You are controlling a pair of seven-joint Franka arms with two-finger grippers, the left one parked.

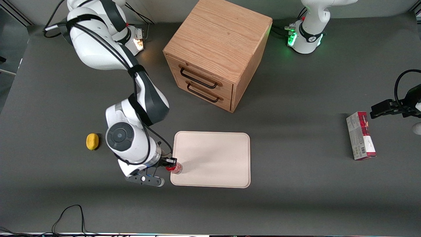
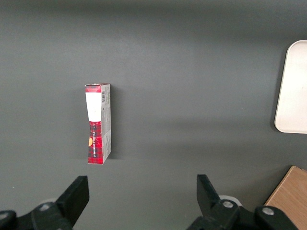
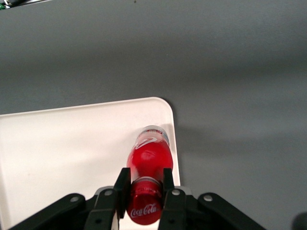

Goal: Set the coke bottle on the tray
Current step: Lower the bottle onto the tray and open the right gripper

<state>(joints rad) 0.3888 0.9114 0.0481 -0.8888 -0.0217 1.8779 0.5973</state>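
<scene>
Red coke bottle [image 3: 149,158] stands upright over the tray [image 1: 217,158] corner nearest the working arm, gripper [image 3: 144,189] clamped on its neck. Placing step; base contact unclear. Next, I'd say: lower if needed, release, lift straight.

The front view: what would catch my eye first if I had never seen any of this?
Likely the white arm's hand gripping a small red coke bottle by its neck, over a corner of the cream tray. Next, the big wooden drawer cabinet, farther from the camera than the tray.
</scene>
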